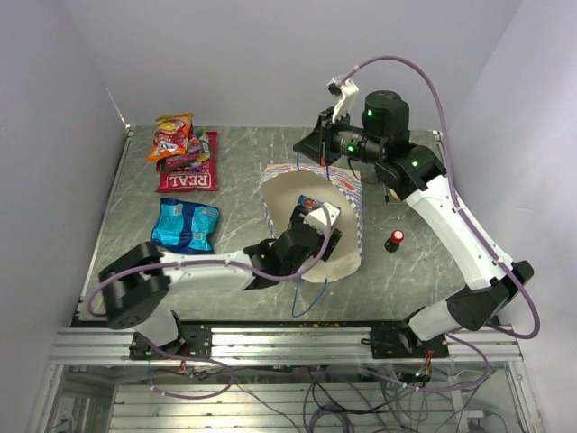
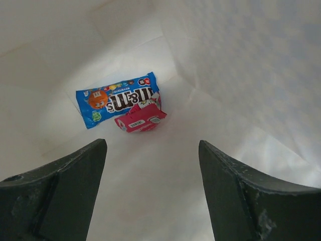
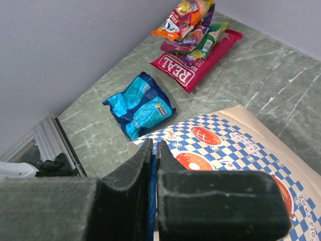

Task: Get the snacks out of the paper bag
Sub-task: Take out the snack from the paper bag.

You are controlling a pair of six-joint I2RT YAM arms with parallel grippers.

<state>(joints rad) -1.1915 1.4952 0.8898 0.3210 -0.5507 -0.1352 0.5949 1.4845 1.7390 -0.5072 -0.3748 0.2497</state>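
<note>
Paper bag (image 1: 288,185) lies on its side on the table (image 1: 433,271), mouth turned toward the arm bases. Right gripper (image 3: 153,150) sits at the bag's far rim, jaws pinched tight on the blue cord handle (image 3: 152,186). Judged purpose: lifting that rim so the mouth gapes and the cream interior can be reached. Left gripper (image 2: 151,150) reaches in through the mouth, jaws spread wide, nothing between them. Deep inside the bag, ahead of those jaws, lies a blue M&M's packet (image 2: 118,99). A pink packet (image 2: 141,119) touches and partly overlaps its lower edge. Both lie flat on the bag's lower wall, apart from the fingertips. Outside, left of the bag, the blue candy bag (image 1: 185,225) is nearest. Farther off on that side is a heap: red REAL packet (image 1: 187,180) underneath, orange packet (image 1: 171,135) and pink-purple bags (image 1: 194,153) on top. Small red-and-black knob (image 1: 395,240) sits just right of the bag. Judgement: task part done, two packets left inside. The wide opening suits closing on that pair.
</note>
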